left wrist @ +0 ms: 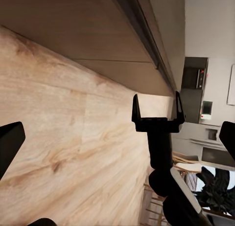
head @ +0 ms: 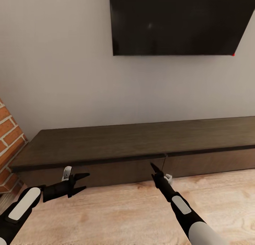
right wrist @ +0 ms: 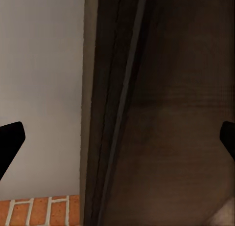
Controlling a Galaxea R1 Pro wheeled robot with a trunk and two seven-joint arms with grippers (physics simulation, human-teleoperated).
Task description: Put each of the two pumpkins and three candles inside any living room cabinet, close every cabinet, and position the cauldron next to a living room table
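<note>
While I hold the rig before the living-room wall, the cabinet (head: 141, 142) stretches from about 9 o'clock to 3 o'clock across my head view, its dark-brown fronts all flush and shut under the flat top. My right gripper (head: 154, 168) reaches up from 5 o'clock, its arm slanting toward the centre, fingertips at the seam between two drawer fronts just under the top's edge; I cannot tell whether they touch it. Seen from the left wrist, the right gripper's (left wrist: 157, 108) jaws stand spread with nothing between them. My left gripper (head: 82, 181) lies low at 8 o'clock, forearm nearly level and pointing toward 3 o'clock, its fingers parted and empty, just in front of the cabinet's base above the pale wood floor (head: 124, 209). A black television (head: 177, 22) hangs at 1 o'clock on the grey wall, and red brickwork (head: 9, 142) stands at 9 o'clock.
</note>
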